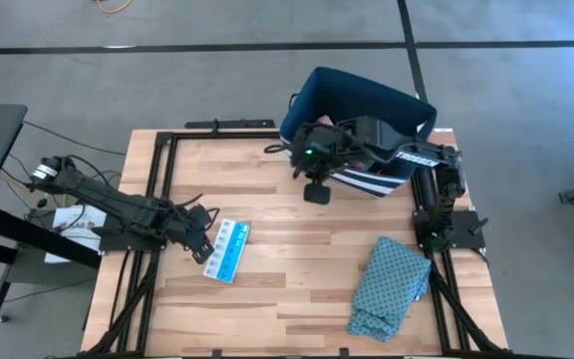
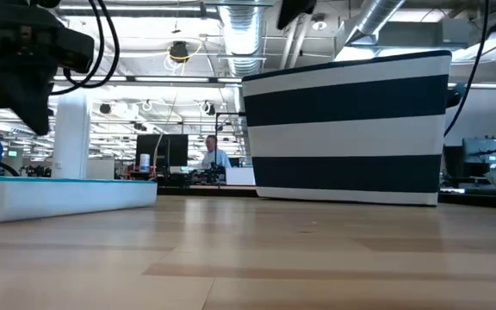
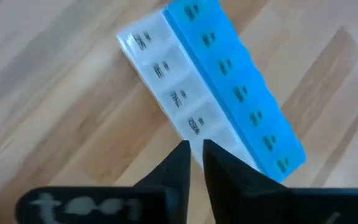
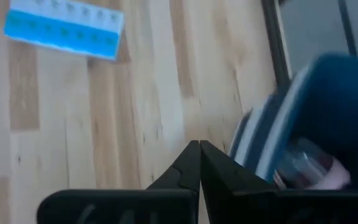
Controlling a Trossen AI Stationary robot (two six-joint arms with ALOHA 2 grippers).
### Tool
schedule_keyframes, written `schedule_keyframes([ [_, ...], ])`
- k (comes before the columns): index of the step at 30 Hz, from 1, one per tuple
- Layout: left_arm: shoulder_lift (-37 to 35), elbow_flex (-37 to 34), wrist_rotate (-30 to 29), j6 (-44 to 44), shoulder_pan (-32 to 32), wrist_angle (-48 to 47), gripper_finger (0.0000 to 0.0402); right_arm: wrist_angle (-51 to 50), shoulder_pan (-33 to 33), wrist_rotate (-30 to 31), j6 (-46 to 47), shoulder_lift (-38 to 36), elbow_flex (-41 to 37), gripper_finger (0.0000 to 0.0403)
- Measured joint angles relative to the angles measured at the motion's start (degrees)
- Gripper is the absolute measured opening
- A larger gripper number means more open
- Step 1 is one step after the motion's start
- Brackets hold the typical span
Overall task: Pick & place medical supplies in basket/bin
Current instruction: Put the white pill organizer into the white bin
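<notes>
**High view: both claws empty, pill organizer out on the table**

High view shows the left gripper (image 1: pixel 199 227) low over the wooden table (image 1: pixel 287 199), with the light-blue pill-organizer strip (image 1: pixel 227 250) lying flat just beyond its tips, toward the table's middle. From the left wrist view, the two dark fingers (image 3: pixel 178 167) are pressed almost together with only a thin slit between them, pinching nothing; the organizer (image 3: pixel 213 90) sits right ahead of the tips, its white row and blue row side by side.

The right gripper (image 1: pixel 317 191) hangs just outside the near wall of the navy basket (image 1: pixel 367 105), over bare wood. Its fingers (image 4: pixel 190 163) are pressed together and hold nothing. Beside them the right wrist view looks into the tilted basket (image 4: pixel 328 106), where a pinkish item (image 4: pixel 312 168) lies, too blurred to name. The organizer (image 4: pixel 64 28) lies well apart from this claw.

A teal patterned cloth (image 1: pixel 392 287) lies crumpled well away from both claws.
</notes>
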Motion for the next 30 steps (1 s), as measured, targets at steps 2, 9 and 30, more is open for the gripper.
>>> schedule_keyframes([
  [2, 1.01, 0.00, 2.00, 0.95, -0.02, 0.17, 0.0049, 2.49, 0.53, -1.25, 0.00, 1.03, 0.00, 0.0001],
  [9, 7.57, 0.00, 4.47, -0.88, -0.02, 0.93, 0.0120, 7.18, 3.25, -7.39, 0.02, 6.30, 0.02, 0.0001],
  [30, 12.86, 0.02, -0.99, -11.23, -7.46, -3.66, 0.0151, 16.18, 4.92, -7.53, -7.44, 21.87, -0.07, 0.0000],
])
